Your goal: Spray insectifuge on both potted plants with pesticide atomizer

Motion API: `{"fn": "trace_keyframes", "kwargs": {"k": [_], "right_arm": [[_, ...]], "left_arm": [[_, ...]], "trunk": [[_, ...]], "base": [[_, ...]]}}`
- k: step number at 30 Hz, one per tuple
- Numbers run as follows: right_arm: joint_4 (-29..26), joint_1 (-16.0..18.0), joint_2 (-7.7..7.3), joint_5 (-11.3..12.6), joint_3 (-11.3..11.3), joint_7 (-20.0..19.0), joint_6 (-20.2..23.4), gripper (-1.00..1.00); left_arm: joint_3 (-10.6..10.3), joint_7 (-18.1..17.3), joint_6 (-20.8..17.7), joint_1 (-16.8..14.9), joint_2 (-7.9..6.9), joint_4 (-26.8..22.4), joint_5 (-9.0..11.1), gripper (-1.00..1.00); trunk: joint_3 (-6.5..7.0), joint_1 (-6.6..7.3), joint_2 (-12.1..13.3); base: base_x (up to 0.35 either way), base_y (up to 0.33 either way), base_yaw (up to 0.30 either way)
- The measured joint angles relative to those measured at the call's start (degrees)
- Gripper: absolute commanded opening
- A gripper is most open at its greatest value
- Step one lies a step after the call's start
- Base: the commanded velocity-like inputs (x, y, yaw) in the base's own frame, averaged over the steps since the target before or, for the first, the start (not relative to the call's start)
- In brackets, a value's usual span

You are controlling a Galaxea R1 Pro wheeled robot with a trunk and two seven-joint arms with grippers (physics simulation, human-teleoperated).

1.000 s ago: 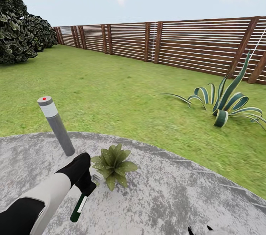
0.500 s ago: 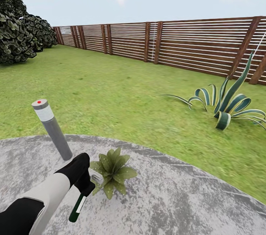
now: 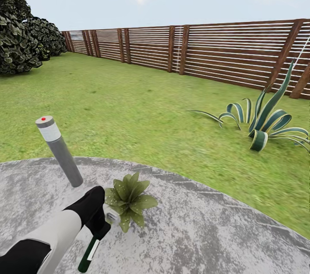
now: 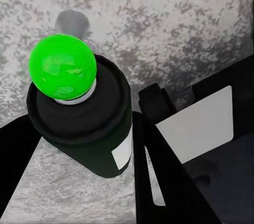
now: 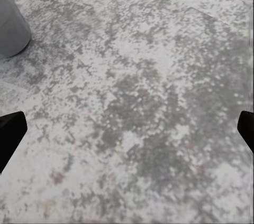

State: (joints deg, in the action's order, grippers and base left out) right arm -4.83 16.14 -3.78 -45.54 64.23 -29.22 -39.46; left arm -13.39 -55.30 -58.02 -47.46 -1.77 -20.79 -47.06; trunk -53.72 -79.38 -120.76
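The pesticide atomizer (image 3: 88, 253), a slim dark green bottle with a white stripe, hangs tilted over the grey patio (image 3: 206, 239). My left gripper (image 3: 101, 223) is shut on it. Its pale grey nozzle head (image 3: 113, 216) sits right against the leaves of a potted plant (image 3: 129, 200), a low green rosette on the paving. In the left wrist view, black fingers (image 4: 159, 176) clamp the bottle (image 4: 90, 129) on both sides, and its bright green end points at the camera. My right gripper (image 5: 127, 131) is open over bare paving, with its fingertips (image 5: 9, 131) at the picture's edges.
A grey bollard lamp (image 3: 58, 150) with a red dot leans just behind my left hand. A striped agave (image 3: 262, 122) grows on the lawn (image 3: 129, 110) to the right. A slatted fence (image 3: 215, 54) closes the back and bushes (image 3: 19, 41) stand far left. A grey rounded object (image 5: 10, 28) lies near my right gripper.
My left hand and the atomizer have sunk a little, and the nozzle stays by the plant. The whole view has shifted slightly, so the lamp now sits further left.
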Motion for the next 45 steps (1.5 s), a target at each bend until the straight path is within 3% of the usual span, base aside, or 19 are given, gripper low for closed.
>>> {"fn": "trace_keyframes", "kwargs": {"k": [27,31,37,45], "right_arm": [[0.0,0.0,0.00,0.0,0.0,0.0,0.0,1.00],[0.1,0.0,1.20,0.0,-0.1,0.0,0.0,1.00],[-5.2,0.0,0.82,0.1,0.1,-0.1,-1.9,1.00],[-6.2,0.0,1.25,-1.9,-0.1,-0.1,-2.1,1.00]], "left_arm": [[0.3,0.0,-0.1,0.0,-0.09,-0.5,0.0,-1.00],[0.3,0.0,-0.1,0.0,-0.05,-0.5,0.0,-1.00],[0.3,-0.1,0.0,0.0,-0.48,-0.6,0.0,-1.00],[0.2,-0.2,0.0,-0.2,-0.54,-0.7,0.2,-1.00]], "trunk": [[0.00,0.00,0.0],[0.00,-0.01,0.0],[0.00,0.00,0.0],[-0.13,-0.01,0.0]], "base": [[-0.001,-0.043,0.000],[-0.062,-0.076,0.000],[-0.031,-0.047,0.000],[-0.137,-0.145,0.065]]}}
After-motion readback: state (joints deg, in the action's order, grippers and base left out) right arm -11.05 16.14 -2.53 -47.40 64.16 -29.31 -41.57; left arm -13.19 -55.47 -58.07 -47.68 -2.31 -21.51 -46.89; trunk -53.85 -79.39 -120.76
